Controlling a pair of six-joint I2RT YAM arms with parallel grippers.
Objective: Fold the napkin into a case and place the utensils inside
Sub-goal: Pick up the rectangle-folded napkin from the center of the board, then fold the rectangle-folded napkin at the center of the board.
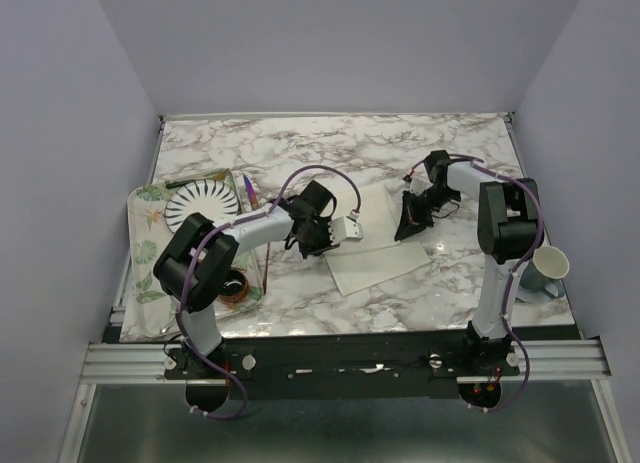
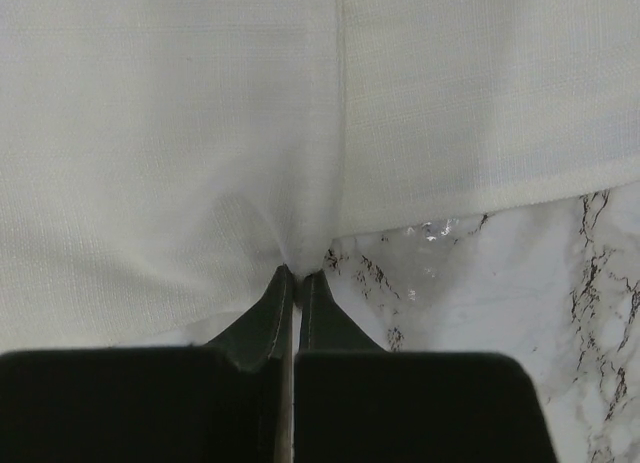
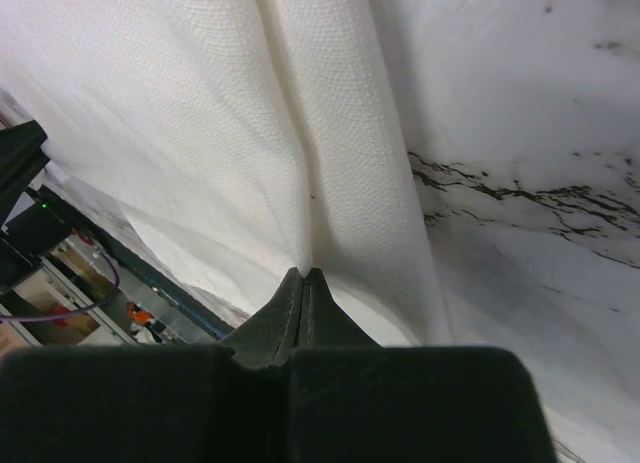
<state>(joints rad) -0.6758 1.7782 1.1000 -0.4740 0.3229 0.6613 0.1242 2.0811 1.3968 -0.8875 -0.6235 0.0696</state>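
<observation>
Marble-look worktop (image 1: 400,148) carries cream plain cloth napkin (image 1: 378,255), w/ left end effector (image 2: 297,278) & right end effector (image 3: 304,276) each pinched tight on opposite edges, prob. to lift & fold.

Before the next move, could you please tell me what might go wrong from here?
The left end effector pinches the napkin only near its edge, so it could slip free. The right end effector grips a bunched ridge, which might leave a crooked fold.
</observation>
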